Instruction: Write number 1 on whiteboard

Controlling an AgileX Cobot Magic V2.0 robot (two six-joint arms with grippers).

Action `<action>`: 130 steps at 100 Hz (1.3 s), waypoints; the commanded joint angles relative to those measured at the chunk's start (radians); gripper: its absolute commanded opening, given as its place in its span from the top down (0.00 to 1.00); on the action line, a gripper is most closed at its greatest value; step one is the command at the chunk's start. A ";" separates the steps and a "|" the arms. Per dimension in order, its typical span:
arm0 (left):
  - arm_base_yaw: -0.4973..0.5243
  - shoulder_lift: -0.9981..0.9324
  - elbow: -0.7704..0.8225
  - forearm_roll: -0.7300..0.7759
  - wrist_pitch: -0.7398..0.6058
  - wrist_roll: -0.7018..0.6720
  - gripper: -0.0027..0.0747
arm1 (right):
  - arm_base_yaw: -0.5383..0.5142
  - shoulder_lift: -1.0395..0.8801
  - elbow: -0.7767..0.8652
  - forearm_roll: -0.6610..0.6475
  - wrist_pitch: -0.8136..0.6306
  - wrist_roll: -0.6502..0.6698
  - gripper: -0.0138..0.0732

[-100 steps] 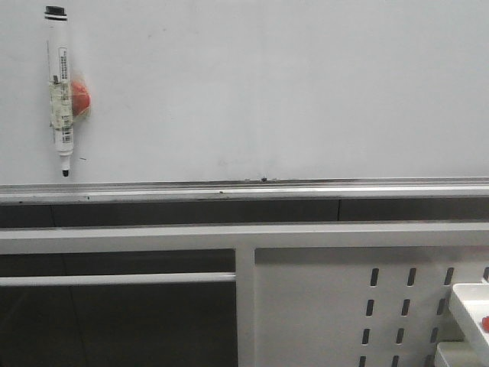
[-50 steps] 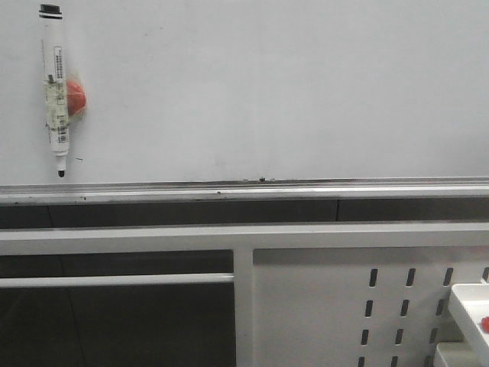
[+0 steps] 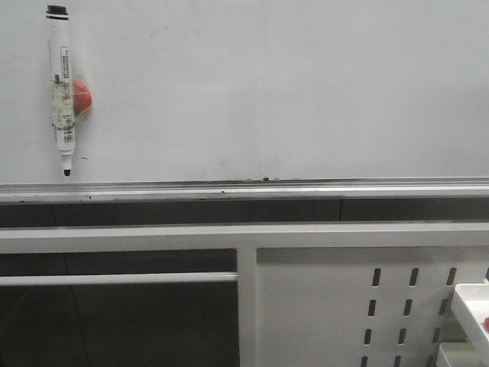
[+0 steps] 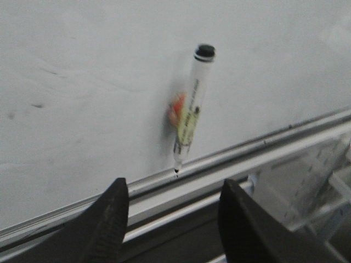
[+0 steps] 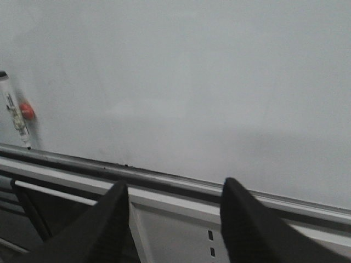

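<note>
Pale grey whiteboard (image 3: pixel 290 92) fills the upper front view, silver rail (image 3: pixel 244 189) along its lower edge. At ten o'clock a marker (image 3: pixel 61 88) sticks to it, long axis vertical, tip down just above the rail, cap end up, a red blob (image 3: pixel 81 97) behind. No number 1 stroke shows. Left gripper (image 4: pixel 173 213) and right gripper (image 5: pixel 173 219) both gape wide, empty.

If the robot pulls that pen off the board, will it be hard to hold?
Probably not. The marker looks like a stiff, slim plastic tube, so it should be light and keep its shape. Its round, smooth barrel might slip or roll. The red piece behind it seems to hold it on the whiteboard, so it may resist at first.
</note>
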 commanded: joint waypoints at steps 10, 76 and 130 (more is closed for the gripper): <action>-0.126 0.185 -0.060 0.061 -0.084 0.030 0.51 | -0.006 0.040 -0.034 -0.015 -0.059 -0.025 0.43; -0.410 0.544 -0.060 -0.179 -0.690 0.030 0.50 | -0.006 0.040 -0.034 -0.019 0.025 -0.098 0.43; -0.410 0.726 -0.141 -0.185 -0.784 -0.076 0.50 | -0.006 0.040 -0.032 -0.019 0.025 -0.098 0.43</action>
